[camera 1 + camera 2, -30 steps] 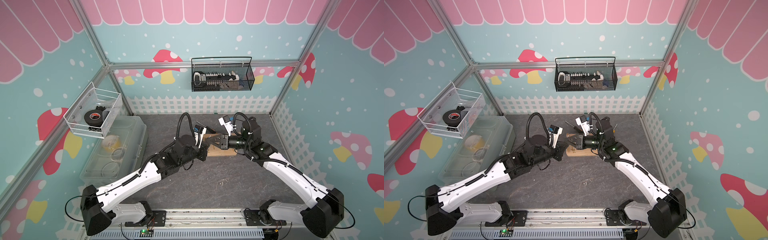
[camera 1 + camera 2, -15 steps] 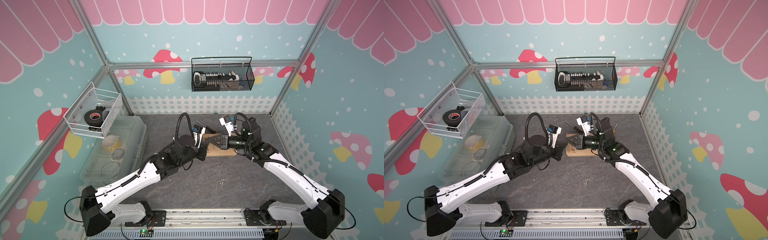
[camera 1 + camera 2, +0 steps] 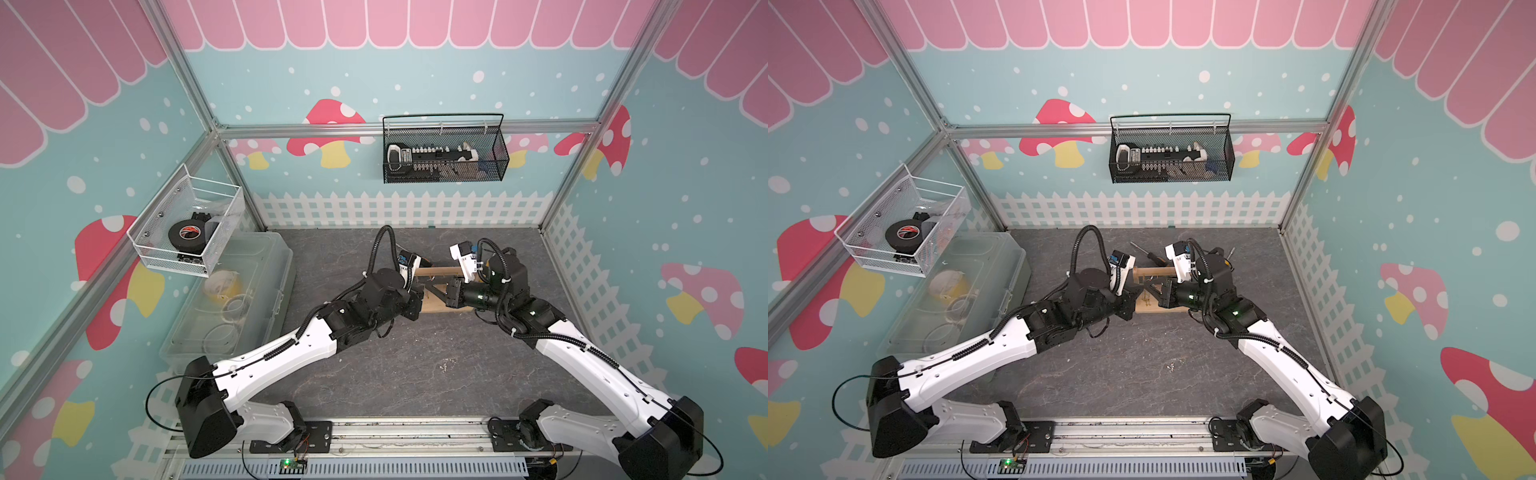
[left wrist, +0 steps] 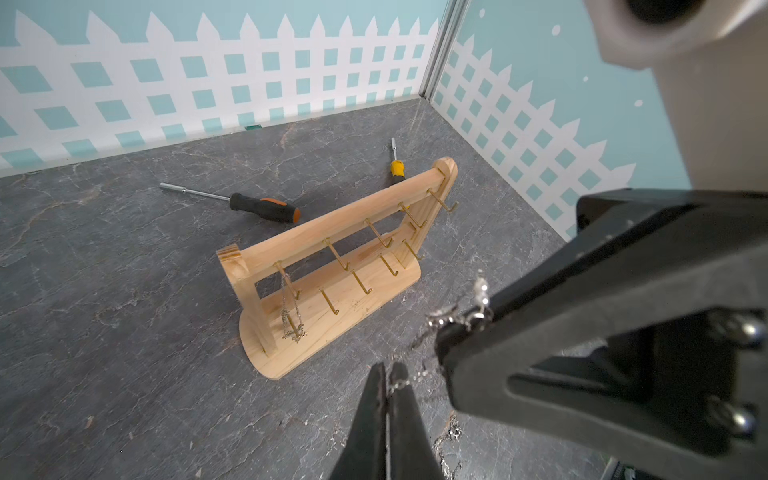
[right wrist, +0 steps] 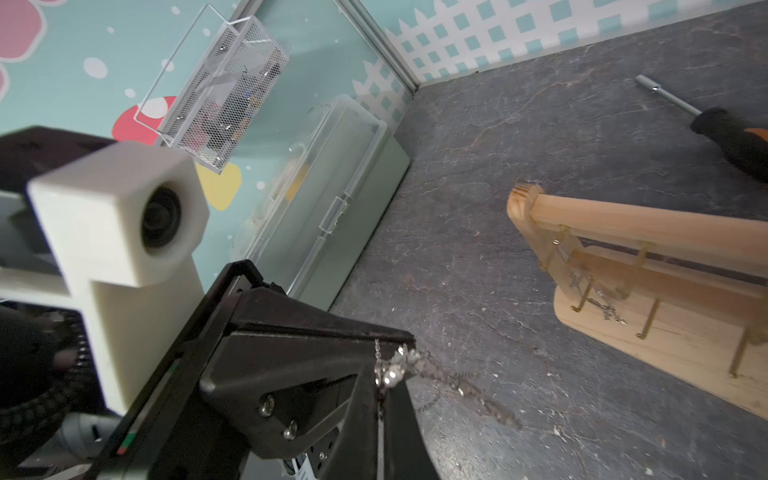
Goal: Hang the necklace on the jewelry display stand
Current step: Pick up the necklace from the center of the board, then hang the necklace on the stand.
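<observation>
Grey slate tabletop [image 3: 415, 365], mushroom walls [image 3: 291, 83]; left fingers [image 4: 368, 424], right fingers [image 5: 401, 440] pinch necklace [image 4: 449, 320] near stand [image 4: 345, 224].

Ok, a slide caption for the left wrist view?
The left gripper and right gripper pinch a silver necklace short of the stand, a silver chain hanging at its end.

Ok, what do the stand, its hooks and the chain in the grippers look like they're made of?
The stand looks like pale bare wood: grain and end rings show. Its hooks: thin, shiny, brass-coloured metal wire. The chain: fine silver-coloured metal links, glinting; whether solid or plated I cannot tell.
</observation>
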{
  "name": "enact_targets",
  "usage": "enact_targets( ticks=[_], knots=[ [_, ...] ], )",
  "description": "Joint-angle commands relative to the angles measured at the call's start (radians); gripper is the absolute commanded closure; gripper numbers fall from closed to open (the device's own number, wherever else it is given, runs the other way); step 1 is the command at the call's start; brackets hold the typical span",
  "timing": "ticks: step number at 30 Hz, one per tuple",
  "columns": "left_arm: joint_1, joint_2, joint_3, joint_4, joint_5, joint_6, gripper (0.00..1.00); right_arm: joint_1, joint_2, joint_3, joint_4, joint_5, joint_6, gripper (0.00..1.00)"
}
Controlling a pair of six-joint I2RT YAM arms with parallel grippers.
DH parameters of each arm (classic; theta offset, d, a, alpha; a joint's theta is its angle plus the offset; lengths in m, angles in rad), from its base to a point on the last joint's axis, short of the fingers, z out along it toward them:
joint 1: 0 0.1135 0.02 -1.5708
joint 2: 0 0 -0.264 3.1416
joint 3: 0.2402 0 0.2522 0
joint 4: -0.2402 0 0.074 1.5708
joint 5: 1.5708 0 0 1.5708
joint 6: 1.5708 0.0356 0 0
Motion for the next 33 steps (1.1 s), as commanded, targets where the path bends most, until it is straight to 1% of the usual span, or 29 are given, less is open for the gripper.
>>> enact_targets(
  ticks=[1, 6, 14, 18, 23, 27, 33],
  knots=[
    [0.002, 0.051, 0.042, 0.021, -0.05, 0.02, 1.0, -0.003, -0.035, -0.016, -0.037, 0.121, -0.042, 0.98],
    [0.002, 0.145, 0.085, 0.04, -0.068, 0.02, 1.0, -0.002, -0.041, -0.048, -0.063, 0.224, -0.073, 0.98],
    [0.017, 0.277, 0.158, 0.036, -0.082, 0.023, 1.0, -0.003, -0.006, -0.098, -0.024, 0.323, -0.085, 0.98],
    [0.036, 0.309, 0.174, 0.035, -0.083, 0.018, 1.0, -0.007, 0.018, -0.114, 0.013, 0.357, -0.087, 0.98],
    [0.052, 0.347, 0.203, 0.039, -0.056, 0.023, 1.0, -0.027, 0.034, -0.118, 0.039, 0.416, -0.102, 0.99],
    [0.053, 0.385, 0.255, 0.038, -0.041, 0.03, 1.0, -0.043, 0.04, -0.118, 0.049, 0.436, -0.109, 0.99],
    [0.054, 0.444, 0.328, 0.001, -0.048, 0.039, 1.0, -0.069, 0.057, -0.12, 0.049, 0.429, -0.105, 0.99]
  ],
)
